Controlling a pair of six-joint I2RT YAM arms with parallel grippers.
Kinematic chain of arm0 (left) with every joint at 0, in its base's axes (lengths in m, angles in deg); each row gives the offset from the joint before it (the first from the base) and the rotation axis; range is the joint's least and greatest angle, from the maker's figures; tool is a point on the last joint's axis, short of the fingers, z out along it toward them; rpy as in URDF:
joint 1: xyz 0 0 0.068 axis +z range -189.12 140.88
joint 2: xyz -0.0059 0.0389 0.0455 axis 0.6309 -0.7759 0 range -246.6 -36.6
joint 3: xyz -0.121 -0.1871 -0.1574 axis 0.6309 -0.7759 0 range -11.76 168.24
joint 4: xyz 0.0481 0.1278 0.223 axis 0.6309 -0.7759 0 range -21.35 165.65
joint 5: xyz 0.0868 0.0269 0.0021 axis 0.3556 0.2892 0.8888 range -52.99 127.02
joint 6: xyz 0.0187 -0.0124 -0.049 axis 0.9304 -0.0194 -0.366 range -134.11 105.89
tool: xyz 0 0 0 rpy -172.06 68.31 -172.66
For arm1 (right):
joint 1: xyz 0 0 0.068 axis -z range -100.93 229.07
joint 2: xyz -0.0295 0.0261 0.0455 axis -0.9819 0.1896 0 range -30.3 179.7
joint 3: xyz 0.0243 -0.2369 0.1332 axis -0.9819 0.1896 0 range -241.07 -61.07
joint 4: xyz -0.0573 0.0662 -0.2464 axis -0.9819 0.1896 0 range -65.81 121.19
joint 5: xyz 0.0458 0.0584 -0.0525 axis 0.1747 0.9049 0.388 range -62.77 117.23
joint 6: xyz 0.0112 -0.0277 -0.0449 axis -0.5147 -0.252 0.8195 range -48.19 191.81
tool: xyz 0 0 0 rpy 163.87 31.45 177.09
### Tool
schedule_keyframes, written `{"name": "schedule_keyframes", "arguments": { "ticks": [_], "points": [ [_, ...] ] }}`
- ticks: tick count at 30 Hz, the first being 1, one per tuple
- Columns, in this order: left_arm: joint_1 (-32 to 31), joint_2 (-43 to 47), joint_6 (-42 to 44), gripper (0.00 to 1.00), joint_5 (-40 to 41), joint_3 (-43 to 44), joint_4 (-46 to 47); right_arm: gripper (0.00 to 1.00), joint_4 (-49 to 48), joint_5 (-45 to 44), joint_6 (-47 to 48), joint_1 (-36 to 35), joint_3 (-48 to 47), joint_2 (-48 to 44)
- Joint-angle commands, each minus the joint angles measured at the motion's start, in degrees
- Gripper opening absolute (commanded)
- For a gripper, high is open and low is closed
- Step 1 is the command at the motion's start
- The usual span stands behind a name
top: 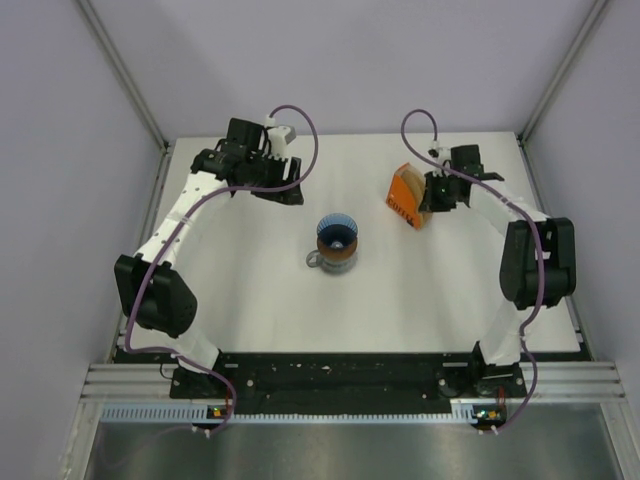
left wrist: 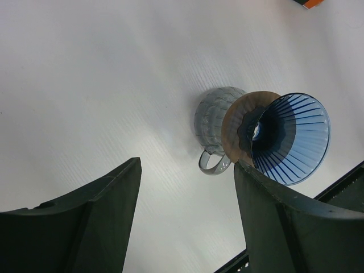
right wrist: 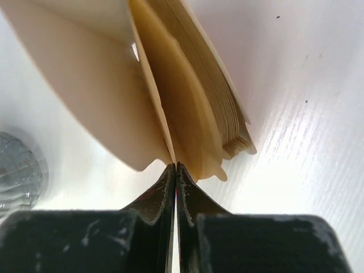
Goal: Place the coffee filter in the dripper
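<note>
The right gripper (right wrist: 175,166) is right of the middle of the table (top: 250,300), at the orange packet (top: 403,190). Its jaws are pinched together on the lower edge of a pale tan coffee filter (right wrist: 96,96), which is fanned apart from the stack of filters (right wrist: 210,96) just beside it. The blue dripper (top: 337,230) sits mid-table on a brown ring (left wrist: 239,122) over the grey cup (left wrist: 213,116), well apart from the filter, and the left gripper (left wrist: 187,165) hangs just to its left with jaws spread wide, holding nothing.
</note>
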Motion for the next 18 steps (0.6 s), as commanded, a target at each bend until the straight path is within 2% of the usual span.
{"name": "schedule_keyframes", "arguments": {
  "ticks": [1,11,18],
  "points": [
    [0.3,2.3,0.8,0.72,-0.2,0.1,2.1,0.00,1.2,-2.8,2.6,-1.0,-1.4,-7.3],
    [0.4,2.1,0.8,0.72,-0.8,0.6,1.9,0.00,7.9,-5.1,6.3,-1.7,-5.3,-12.5],
    [1.0,1.9,0.8,0.72,-1.5,1.9,1.1,0.00,11.5,-18.5,13.1,-8.0,-9.2,-20.0]
  ]
}}
